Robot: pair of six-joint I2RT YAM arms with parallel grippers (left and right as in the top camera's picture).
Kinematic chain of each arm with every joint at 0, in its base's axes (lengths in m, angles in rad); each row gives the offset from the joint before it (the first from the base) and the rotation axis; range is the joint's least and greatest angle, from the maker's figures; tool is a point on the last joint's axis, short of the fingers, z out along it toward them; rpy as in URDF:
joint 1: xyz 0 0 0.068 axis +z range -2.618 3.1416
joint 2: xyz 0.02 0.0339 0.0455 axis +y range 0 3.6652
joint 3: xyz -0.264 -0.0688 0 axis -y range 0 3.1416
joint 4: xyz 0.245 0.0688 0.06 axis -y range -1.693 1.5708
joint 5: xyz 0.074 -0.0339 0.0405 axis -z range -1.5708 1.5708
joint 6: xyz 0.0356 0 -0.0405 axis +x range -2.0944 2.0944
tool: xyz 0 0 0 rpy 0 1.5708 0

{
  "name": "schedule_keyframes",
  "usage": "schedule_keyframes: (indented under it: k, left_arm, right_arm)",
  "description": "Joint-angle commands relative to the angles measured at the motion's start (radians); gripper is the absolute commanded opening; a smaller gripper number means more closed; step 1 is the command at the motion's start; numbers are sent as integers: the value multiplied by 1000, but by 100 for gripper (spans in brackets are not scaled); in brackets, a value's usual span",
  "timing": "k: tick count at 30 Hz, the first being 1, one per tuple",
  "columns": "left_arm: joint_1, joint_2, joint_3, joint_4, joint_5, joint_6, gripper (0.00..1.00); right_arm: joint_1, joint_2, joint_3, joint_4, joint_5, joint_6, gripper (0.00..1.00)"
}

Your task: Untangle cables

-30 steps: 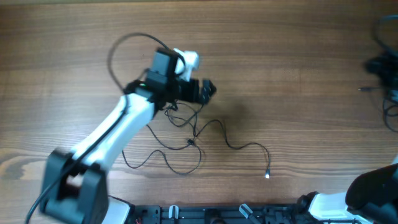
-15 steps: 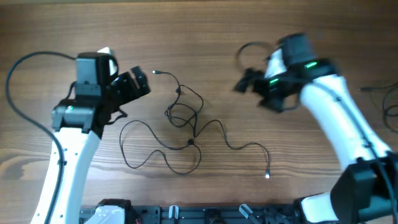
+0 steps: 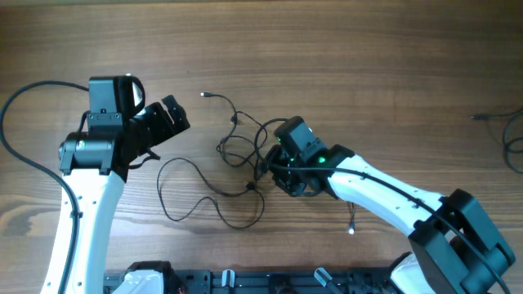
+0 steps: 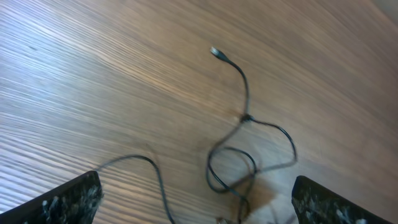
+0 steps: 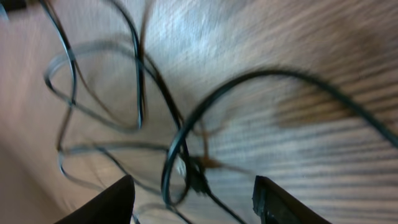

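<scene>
Lying knotted, the cables (image 3: 251,188) run between the parted right fingers (image 5: 107,205), apart from the wide-open left fingers (image 4: 69,200).

A robotics lab bench: a white-and-black jointed left robot arm (image 3: 86,204) and a matching right robot arm (image 3: 384,192) work over a brown wood-grain table (image 3: 392,65), with a black equipment rail (image 3: 270,282) along its near edge.

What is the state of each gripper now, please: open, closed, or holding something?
Left gripper: open, holding nothing.
Right gripper: open, with the cables between its fingers but not clamped.
</scene>
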Motion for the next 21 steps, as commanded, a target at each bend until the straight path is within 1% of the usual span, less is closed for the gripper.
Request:
schedule_keyframes:
  k: [1,3,5,8,10,12,13,16,18,21]
  left_arm:
    - [3,-11,3,-13,83,-8,100]
    - [3,-9,2,-22,83,-8,100]
    - [3,-6,2,-33,83,-8,100]
    - [2,6,2,-70,83,-8,100]
    - [3,19,-2,-84,83,-8,100]
    - [3,32,-12,-85,89,-8,100]
    - [3,40,-15,-85,98,-8,100]
    - [3,69,-25,-89,167,-8,100]
    - [3,89,-34,-89,215,-8,100]
    - [2,116,-54,-89,256,-8,100]
  right_arm:
    - [0,8,-6,27,127,130,50]
    - [0,11,-6,27,140,129,43]
    - [0,18,-6,45,148,130,41]
    - [1,36,-6,135,110,123,35]
    - [2,53,-6,190,98,89,27]
    - [2,72,-6,220,98,73,7]
    - [2,80,-6,228,95,71,4]
    - [2,86,-6,274,100,-28,4]
    - [-13,79,-6,346,100,-140,5]
    - [-54,38,-6,423,69,-233,5]
